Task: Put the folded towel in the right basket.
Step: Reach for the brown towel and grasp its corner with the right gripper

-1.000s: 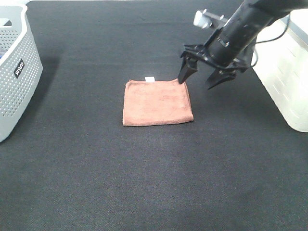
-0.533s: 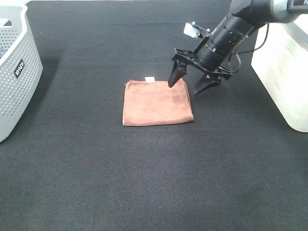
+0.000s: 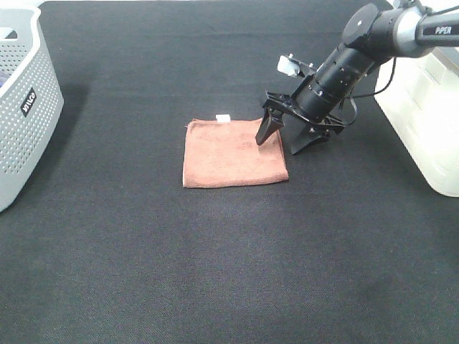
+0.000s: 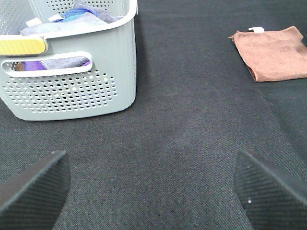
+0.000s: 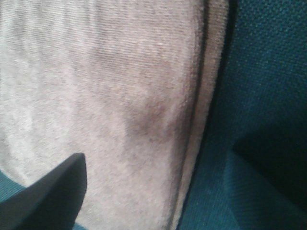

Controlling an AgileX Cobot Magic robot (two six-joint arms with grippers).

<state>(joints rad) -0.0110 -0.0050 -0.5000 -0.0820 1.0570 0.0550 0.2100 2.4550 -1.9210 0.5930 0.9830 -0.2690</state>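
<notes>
Grasp step judged in hand: right gripper [image 3: 277,145], jaws spread, is set astride the right edge of the folded towel [image 3: 229,154], laid flat on the table [image 3: 143,272], well apart from the right basket [image 3: 423,122]. Next, jaws are to be closed on that edge w/o unfolding it, then lifted. Tip contact can't be told; basket is cut off, opening unseen.

You're looking at a robot test bench dressed as a laundry corner. The surface [image 3: 215,272] is covered edge to edge in black cloth. A perforated grey laundry basket [image 3: 29,107] holds coloured fabrics [image 4: 84,10], a white basket [image 3: 423,122] stands opposite, and a black arm [image 3: 373,32] is lettered PiPER.
</notes>
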